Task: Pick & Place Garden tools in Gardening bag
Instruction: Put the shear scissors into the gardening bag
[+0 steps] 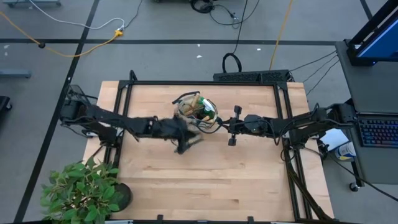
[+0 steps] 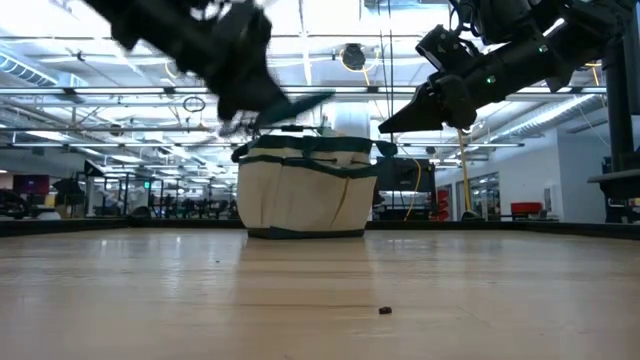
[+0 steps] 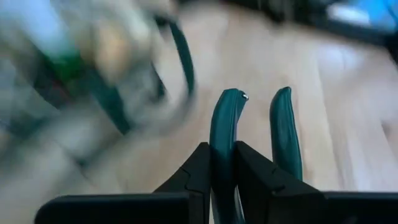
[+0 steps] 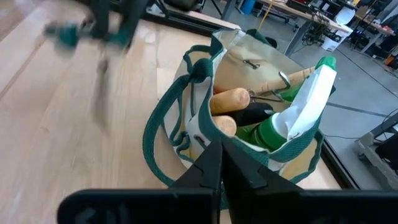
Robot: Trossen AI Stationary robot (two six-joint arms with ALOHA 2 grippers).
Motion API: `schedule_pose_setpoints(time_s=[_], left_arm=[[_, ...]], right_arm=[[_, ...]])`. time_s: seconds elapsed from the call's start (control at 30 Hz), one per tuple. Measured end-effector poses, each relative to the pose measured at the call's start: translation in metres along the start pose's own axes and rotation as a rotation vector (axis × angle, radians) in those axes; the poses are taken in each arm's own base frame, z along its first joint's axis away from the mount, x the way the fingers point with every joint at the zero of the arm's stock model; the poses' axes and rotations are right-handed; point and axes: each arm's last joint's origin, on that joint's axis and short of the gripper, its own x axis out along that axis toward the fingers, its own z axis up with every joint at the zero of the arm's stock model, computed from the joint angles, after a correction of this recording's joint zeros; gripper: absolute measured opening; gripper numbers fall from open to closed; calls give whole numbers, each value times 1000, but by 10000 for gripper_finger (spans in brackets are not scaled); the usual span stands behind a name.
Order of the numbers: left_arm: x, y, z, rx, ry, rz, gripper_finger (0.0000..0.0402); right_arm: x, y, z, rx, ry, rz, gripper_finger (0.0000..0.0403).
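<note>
Up near the top middle of the surface (image 1: 205, 180) sits the bag (image 1: 196, 109), already stuffed with wooden handles and the spray bottle (image 4: 298, 109). Left hand (image 1: 180, 132), just left of and below the bag, is clamped on the shears (image 3: 252, 134). Right hand (image 1: 219, 124) waits pinched closed at the bag's right edge. I'd lift clear of the rim and drop the shears into a gap.

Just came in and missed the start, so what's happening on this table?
The left gripper holds green-handled pruning shears above the table beside the gardening bag, apparently bringing them to it. The bag already holds wooden-handled tools and a green spray bottle. The right gripper, shut and empty, hovers close to the bag's other side.
</note>
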Motion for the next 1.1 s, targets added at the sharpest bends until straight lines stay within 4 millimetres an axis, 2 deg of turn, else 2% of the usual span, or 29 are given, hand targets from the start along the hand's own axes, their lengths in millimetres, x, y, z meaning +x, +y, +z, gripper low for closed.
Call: schedule_pose_setpoints(time_s=[0.13, 0.27, 0.4, 0.53, 0.73, 0.97, 1.1], left_arm=[[-17, 8, 46, 19, -193, 135, 49], [-27, 18, 85, 143, -325, 242, 49], [-34, 29, 109, 217, -440, 301, 49], [-34, 50, 111, 301, -367, 389, 49], [-32, 75, 103, 264, -234, 455, 49], [-37, 82, 115, 236, -357, 461, 49], [-35, 84, 111, 317, -299, 362, 49]], right_arm=[[0, 0, -1, -2, 7, 2, 2], [0, 0, 0, -1, 5, 1, 1], [0, 0, -1, -1, 5, 1, 2], [0, 0, -1, 11, 15, 4, 1], [-1, 2, -7, 16, 35, 8, 2], [-8, 4, -27, 33, -22, -11, 2], [-14, 3, -31, 41, -113, -33, 1]])
